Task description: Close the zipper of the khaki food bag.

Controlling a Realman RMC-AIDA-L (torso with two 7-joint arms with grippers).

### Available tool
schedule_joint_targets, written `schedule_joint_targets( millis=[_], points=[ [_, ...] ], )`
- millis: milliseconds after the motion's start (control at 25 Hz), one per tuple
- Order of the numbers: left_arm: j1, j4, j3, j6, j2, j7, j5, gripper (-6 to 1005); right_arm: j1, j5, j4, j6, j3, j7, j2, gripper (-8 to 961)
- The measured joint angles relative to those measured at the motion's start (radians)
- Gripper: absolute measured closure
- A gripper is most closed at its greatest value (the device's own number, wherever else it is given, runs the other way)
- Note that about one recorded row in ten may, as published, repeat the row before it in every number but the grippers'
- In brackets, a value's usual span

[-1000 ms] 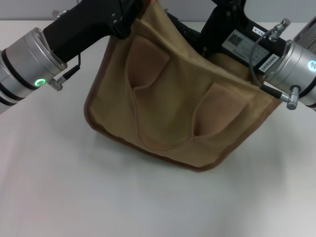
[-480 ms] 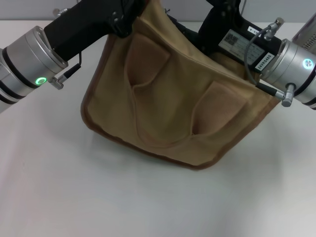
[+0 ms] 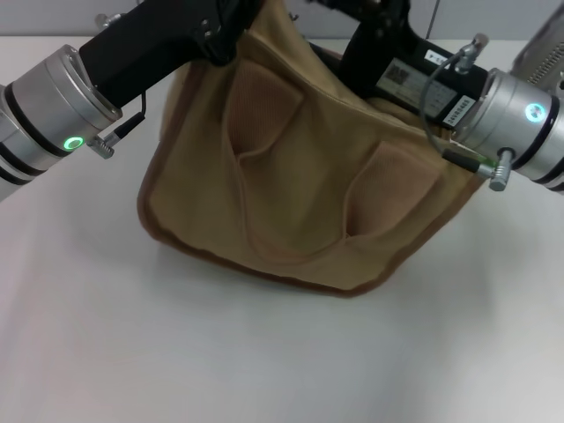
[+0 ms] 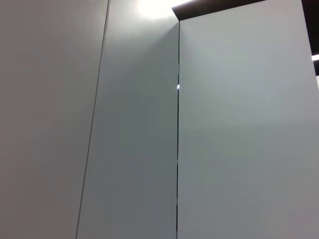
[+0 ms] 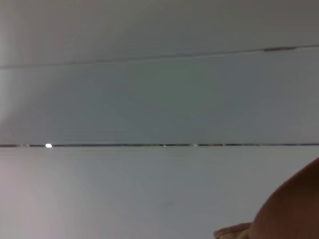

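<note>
The khaki food bag [image 3: 300,176] hangs tilted over the white table in the head view, its face with two soft handles [image 3: 264,115] turned toward me. The zipper is hidden behind the bag's top edge. My left gripper [image 3: 231,31] sits at the bag's top left corner, against the fabric. My right gripper [image 3: 374,22] reaches in behind the top edge, right of the middle. A bit of khaki fabric [image 5: 291,209] shows in a corner of the right wrist view. The left wrist view holds only grey wall panels.
The white table [image 3: 264,361] stretches out in front of the bag and to both sides. The silver forearm of each arm [image 3: 53,115] [image 3: 520,123] hangs over the table at the bag's left and right.
My right arm has moved left along the bag's top edge. The bag's lower left corner has shifted a little to the left. The left arm has stayed put.
</note>
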Motion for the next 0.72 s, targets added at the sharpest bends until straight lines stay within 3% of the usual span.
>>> schedule_joint_targets(
  millis=[240,720],
  points=[
    [0.000,0.000,0.000,0.001,0.000,0.000,-0.002,981,-0.002,0.001,-0.009,0.019,-0.015,-0.035,0.000,284],
    [0.002,0.000,0.001,0.001,0.000,0.000,-0.003,981,-0.013,0.016,-0.013,0.021,-0.006,-0.089,0.001,778]
  ],
)
